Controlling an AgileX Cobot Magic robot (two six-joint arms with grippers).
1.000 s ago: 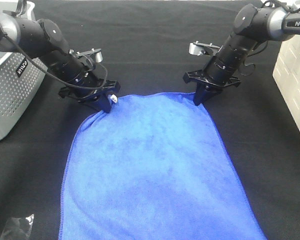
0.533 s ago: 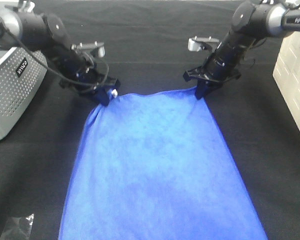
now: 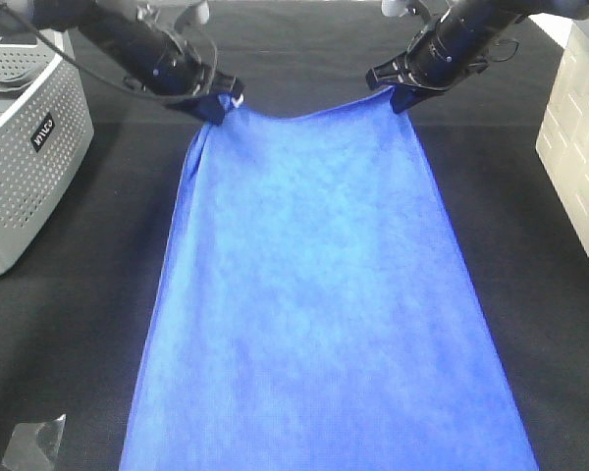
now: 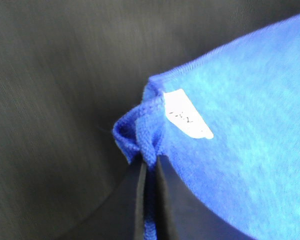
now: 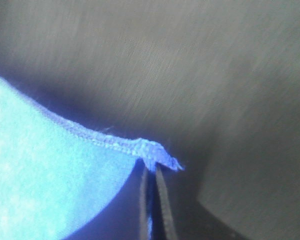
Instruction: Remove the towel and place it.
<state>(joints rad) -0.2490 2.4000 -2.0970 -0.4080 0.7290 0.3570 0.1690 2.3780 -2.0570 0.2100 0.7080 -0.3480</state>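
The towel (image 3: 319,294) stretches down the frame's centre, its top corners pinched tight by the left gripper (image 3: 214,106) and the right gripper (image 3: 402,98).

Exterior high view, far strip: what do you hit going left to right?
grey perforated basket → left gripper → towel, its two far corners pinched in the closed jaws on each side → right gripper → white latticed bin at the right edge.
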